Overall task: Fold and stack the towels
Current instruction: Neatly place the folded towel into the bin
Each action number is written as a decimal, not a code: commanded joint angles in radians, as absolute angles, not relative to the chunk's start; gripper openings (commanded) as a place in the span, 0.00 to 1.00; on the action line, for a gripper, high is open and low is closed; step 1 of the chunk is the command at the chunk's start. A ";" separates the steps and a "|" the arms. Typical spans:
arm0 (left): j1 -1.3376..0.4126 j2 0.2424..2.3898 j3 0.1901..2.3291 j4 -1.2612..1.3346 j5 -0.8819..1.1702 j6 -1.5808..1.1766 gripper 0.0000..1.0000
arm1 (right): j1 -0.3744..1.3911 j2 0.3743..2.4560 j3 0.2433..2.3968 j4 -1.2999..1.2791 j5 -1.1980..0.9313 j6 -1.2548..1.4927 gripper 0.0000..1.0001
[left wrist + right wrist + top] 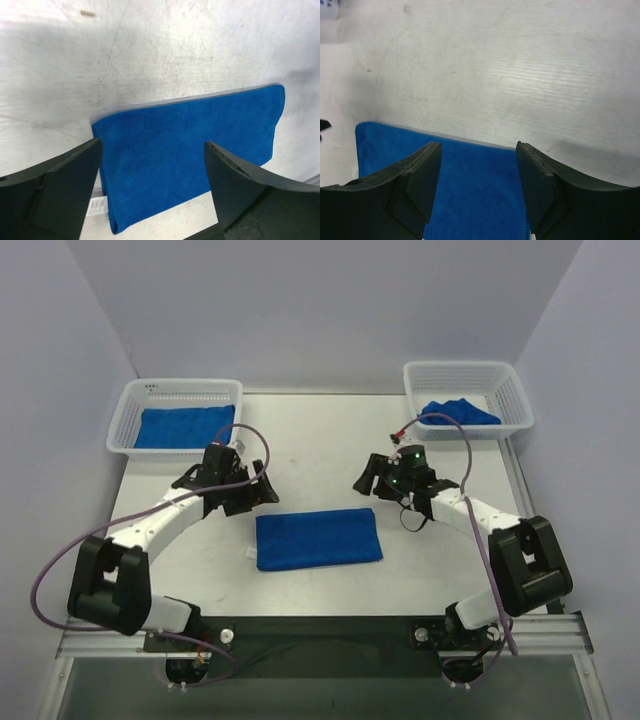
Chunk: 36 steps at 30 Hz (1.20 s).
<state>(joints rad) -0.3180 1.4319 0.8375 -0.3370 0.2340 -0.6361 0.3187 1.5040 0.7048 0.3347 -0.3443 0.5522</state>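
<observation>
The white left arm (150, 525) and white right arm (478, 512) reached inward. The black two-finger left gripper (262, 488) hung with jaws wide apart, empty; the black two-finger right gripper (365, 478) likewise.

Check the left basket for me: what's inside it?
A blue towel lies flat and folded in the left basket. It covers most of the floor, so whether more towels are stacked beneath cannot be seen.
</observation>
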 commanded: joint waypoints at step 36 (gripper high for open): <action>-0.020 1.181 0.675 -0.538 0.021 -0.503 0.98 | 1.275 2.151 1.736 -0.448 0.103 0.104 0.58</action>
